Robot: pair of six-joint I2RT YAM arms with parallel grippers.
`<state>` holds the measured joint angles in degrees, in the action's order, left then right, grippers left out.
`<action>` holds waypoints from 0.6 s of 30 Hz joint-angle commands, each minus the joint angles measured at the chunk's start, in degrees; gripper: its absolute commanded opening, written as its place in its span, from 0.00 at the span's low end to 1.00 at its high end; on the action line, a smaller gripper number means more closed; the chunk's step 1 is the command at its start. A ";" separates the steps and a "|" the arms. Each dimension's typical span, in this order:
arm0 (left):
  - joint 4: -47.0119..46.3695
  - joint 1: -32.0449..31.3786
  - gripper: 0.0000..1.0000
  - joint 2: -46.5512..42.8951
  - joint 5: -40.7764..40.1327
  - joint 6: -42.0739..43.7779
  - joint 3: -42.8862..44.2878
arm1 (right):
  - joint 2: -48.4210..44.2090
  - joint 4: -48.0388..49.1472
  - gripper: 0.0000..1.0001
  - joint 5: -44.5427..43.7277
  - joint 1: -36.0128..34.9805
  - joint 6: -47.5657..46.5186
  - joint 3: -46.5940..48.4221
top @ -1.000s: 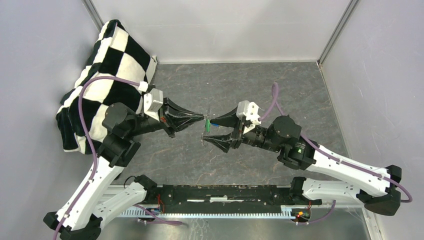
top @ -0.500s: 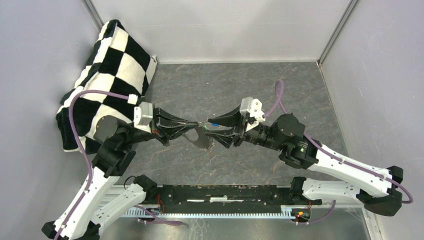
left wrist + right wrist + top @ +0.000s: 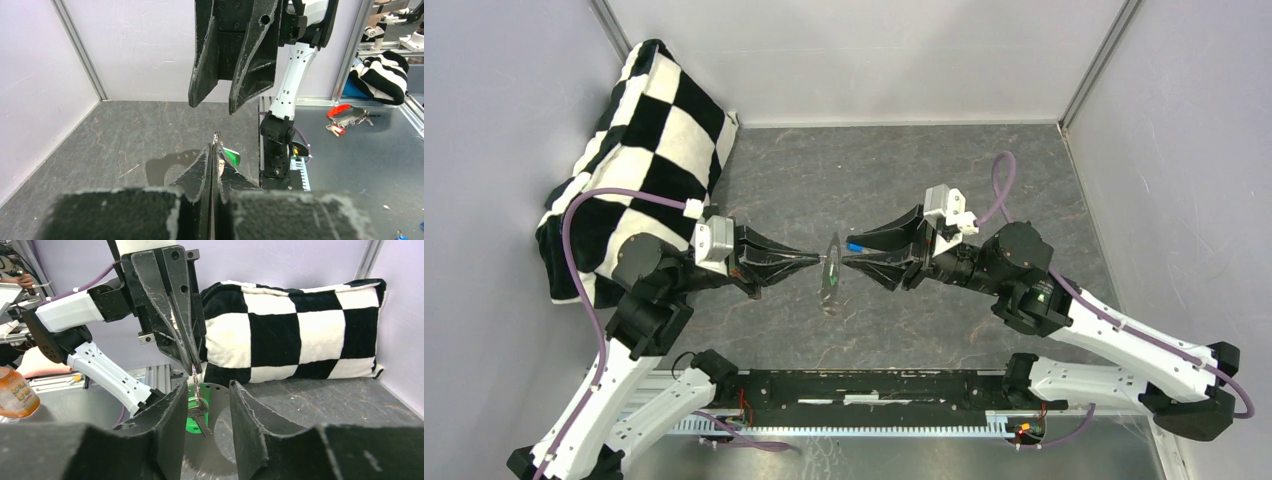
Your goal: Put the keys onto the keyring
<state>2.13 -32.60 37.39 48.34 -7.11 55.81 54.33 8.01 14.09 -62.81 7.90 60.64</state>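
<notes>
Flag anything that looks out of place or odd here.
A black-and-white checked cushion leans in the far-left corner, and it looks unrelated to key work. Nothing else stands out: nothing is spilled or broken. The left tool pinches the keyring, with the green key dangling below it.

High rear overview; two close, opposed wrist views, keyring (image 3: 194, 377) between.
</notes>
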 commanded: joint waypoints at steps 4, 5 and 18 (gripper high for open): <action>-0.51 0.08 0.02 -0.30 0.92 2.63 0.39 | 1.64 0.99 0.34 6.44 1.11 3.27 1.65; -0.36 0.08 0.02 -0.30 1.04 2.68 0.51 | 1.98 0.95 0.33 7.22 1.26 3.50 1.74; 0.52 0.09 0.02 -0.27 0.49 3.93 1.14 | 3.42 1.16 0.06 11.10 2.01 5.12 1.51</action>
<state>4.23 -32.60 37.39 48.62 -5.72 55.81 57.47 8.12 23.38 -61.32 12.23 60.64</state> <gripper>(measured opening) 0.026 0.123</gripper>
